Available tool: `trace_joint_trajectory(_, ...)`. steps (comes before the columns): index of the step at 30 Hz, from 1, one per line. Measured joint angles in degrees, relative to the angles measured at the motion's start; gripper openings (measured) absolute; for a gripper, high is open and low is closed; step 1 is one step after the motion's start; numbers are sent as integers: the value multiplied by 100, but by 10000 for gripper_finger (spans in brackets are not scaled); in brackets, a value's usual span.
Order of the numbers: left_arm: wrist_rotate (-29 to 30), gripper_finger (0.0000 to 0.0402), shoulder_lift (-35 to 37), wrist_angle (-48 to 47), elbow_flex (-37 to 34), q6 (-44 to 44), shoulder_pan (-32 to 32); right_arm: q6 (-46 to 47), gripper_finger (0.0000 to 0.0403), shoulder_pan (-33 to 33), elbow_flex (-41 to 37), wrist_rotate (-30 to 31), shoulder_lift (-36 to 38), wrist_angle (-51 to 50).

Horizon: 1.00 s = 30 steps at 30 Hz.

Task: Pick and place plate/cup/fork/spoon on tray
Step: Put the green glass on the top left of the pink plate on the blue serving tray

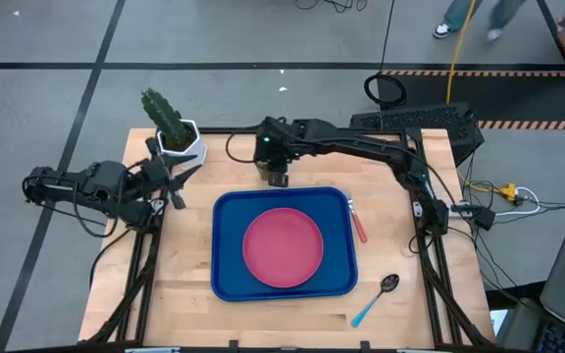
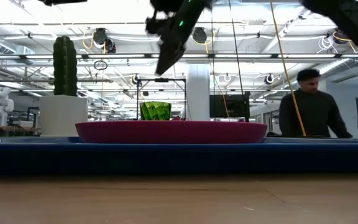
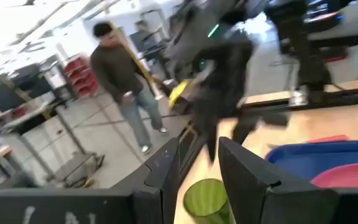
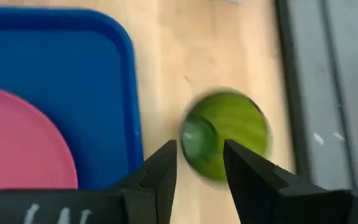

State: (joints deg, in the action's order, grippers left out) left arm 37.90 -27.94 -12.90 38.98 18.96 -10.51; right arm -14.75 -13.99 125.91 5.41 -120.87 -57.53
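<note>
The right end effector (image 4: pixel 199 163) hangs released above the green cup (image 4: pixel 224 134) on the worktop (image 1: pixel 189 284) beside the blue tray (image 4: pixel 73 62); the left end effector (image 3: pixel 199 163) is released too

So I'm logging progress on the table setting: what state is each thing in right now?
plate: lying flat inside the tray
cup: upright on the table beside the tray, not held
fork: on the table by the tray's rim
spoon: on the table, outside the tray
right gripper: open above the cup
left gripper: open, waiting near the cactus pot
</note>
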Motion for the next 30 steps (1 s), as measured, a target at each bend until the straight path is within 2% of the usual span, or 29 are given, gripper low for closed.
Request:
trace_joint_trajectory(3,121,115,-171,-82,0,-111,20,346,125,185,0,679,482,-481)
trace_joint_trajectory(6,122,115,-475,-40,0,-176,150,991,125,390,0,1067,1014,-904)
trace_joint_trajectory(10,79,115,-997,23,0,-299,531,1490,125,777,-468,1523,1755,-579)
trace_joint_trajectory(14,-355,115,-1555,71,0,-646,988,1113,125,1133,-1610,2125,2537,634)
trace_joint_trajectory(18,-729,115,-1988,137,0,-1141,1245,902,125,1293,-3100,2206,3431,1896)
trace_joint_trajectory(23,-919,115,-2492,236,20,-1511,1284,350,125,1333,-5129,2324,4520,4083)
trace_joint_trajectory(26,-910,115,-2923,-187,306,-1673,1338,-53,125,1335,-6164,2305,5086,5448)
trace_joint_trajectory(30,-893,115,-3644,-1284,1034,-1752,1481,-530,125,1335,-7246,2266,5700,7030)
